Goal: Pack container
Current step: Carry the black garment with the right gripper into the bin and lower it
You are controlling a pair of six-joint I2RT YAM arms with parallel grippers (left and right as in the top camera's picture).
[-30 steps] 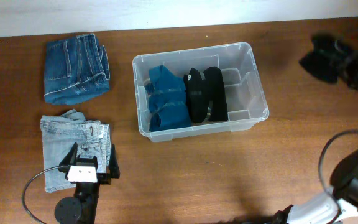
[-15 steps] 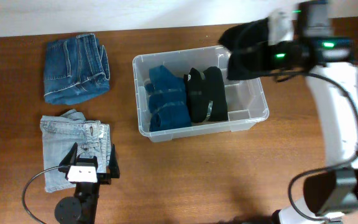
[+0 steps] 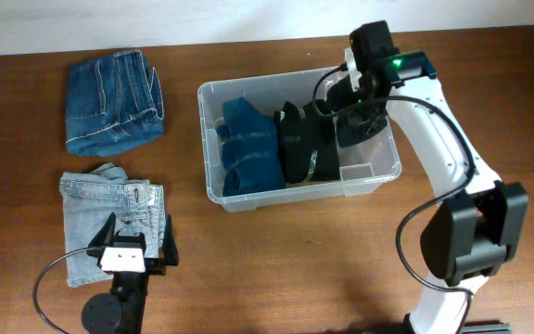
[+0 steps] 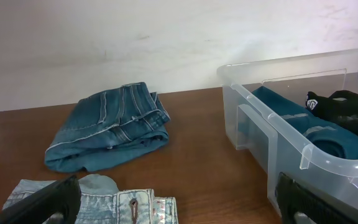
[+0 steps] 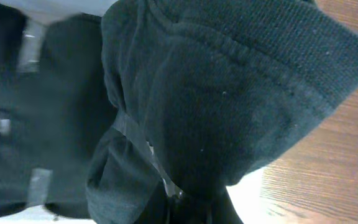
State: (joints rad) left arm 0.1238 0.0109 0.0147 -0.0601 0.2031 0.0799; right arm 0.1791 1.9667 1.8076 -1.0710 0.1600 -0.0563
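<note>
Clear plastic container (image 3: 209, 139) near the back edge of the bench (image 3: 295, 269), your right gripper (image 3: 358, 119) clamped on a black garment (image 5: 216, 106) over its right end, your left gripper (image 4: 176, 208) spread apart by the front-left corner

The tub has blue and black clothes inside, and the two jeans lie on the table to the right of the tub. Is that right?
Not quite. In the overhead view both jeans, the dark pair and the light pair, lie to the left of the container, not the right. Blue clothes and black clothes are indeed inside.
</note>
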